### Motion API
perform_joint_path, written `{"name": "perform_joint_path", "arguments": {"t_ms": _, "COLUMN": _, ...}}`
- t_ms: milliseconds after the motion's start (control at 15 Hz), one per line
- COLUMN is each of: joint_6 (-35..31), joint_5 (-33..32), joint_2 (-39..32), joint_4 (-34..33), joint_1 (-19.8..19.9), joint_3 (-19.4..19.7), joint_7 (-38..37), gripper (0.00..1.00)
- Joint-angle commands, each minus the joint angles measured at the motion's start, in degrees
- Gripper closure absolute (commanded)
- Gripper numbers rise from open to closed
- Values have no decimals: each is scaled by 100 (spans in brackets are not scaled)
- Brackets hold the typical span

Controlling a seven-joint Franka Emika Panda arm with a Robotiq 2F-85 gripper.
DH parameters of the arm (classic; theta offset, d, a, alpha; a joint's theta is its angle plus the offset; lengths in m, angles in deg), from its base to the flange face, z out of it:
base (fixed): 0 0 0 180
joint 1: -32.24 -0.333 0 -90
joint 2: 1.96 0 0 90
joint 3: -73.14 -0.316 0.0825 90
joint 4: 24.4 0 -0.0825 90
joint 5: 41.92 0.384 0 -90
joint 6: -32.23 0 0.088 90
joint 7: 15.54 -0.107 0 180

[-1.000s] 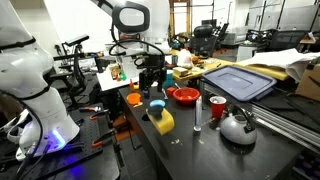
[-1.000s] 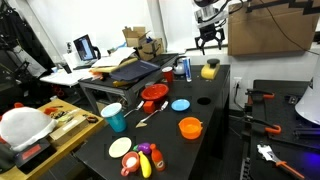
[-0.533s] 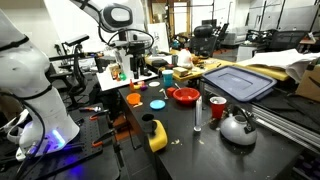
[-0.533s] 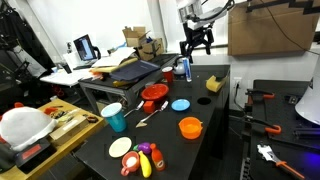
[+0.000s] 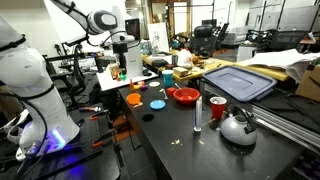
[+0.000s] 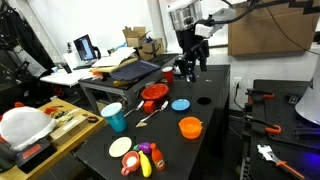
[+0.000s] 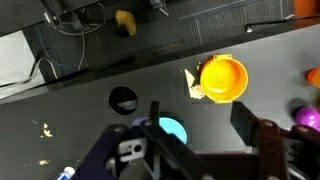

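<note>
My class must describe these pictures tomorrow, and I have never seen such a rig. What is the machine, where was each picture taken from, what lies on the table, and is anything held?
The machine is a white robot arm ending in a two-fingered gripper. Two pictures come from cameras standing in the room; the third looks down from the arm's wrist. On the black table lie an orange bowl, a blue plate, a red bowl, a red cup and a metal kettle. The gripper is open above bare table and holds nothing.
</note>
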Motion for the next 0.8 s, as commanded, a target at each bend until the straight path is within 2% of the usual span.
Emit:
{"name": "perform_joint_path", "arguments": {"t_ms": 0, "joint_6": 21, "joint_5": 16, "joint_2": -105, "joint_4": -8, "joint_1": 173, "joint_3": 157, "joint_7": 482, "gripper": 57}}
{"name": "perform_joint_path", "arguments": {"t_ms": 333, "joint_6": 12, "joint_5": 110, "joint_2": -395, "joint_4": -69, "joint_1": 496, "joint_3": 470, "joint_7": 703, "gripper": 95}}
{"name": "perform_joint_path", "arguments": {"t_ms": 400, "joint_6": 10, "joint_5": 147, "joint_2": -464, "joint_4": -89, "joint_1": 556, "joint_3": 545, "joint_7": 737, "gripper": 99}}
{"name": "perform_joint_path", "arguments": {"t_ms": 733, "joint_6": 38, "joint_5": 392, "joint_2": -912, "joint_4": -246, "joint_1": 821, "joint_3": 921, "joint_7": 763, "gripper": 100}}
